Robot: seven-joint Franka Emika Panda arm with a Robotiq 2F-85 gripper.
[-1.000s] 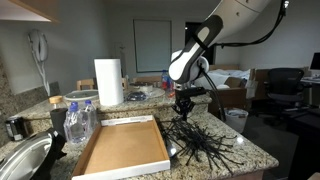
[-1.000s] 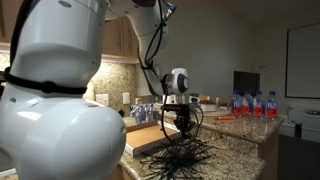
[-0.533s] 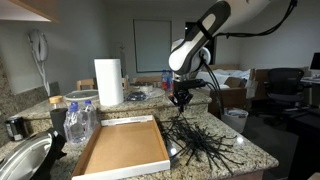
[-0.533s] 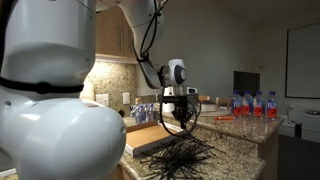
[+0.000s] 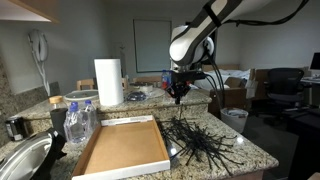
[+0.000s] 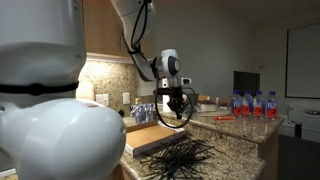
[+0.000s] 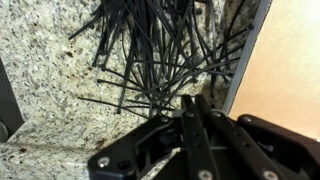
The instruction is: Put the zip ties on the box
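Gripper: fingers closed, above the pile; any held tie unclear.
Zip ties: tangled on counter beside box.

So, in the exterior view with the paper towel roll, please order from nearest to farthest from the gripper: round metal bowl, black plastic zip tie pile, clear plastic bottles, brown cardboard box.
From the gripper:
1. Black plastic zip tie pile, just below it.
2. Brown cardboard box, beside the pile.
3. Clear plastic bottles, past the box.
4. Round metal bowl, at the frame's edge.
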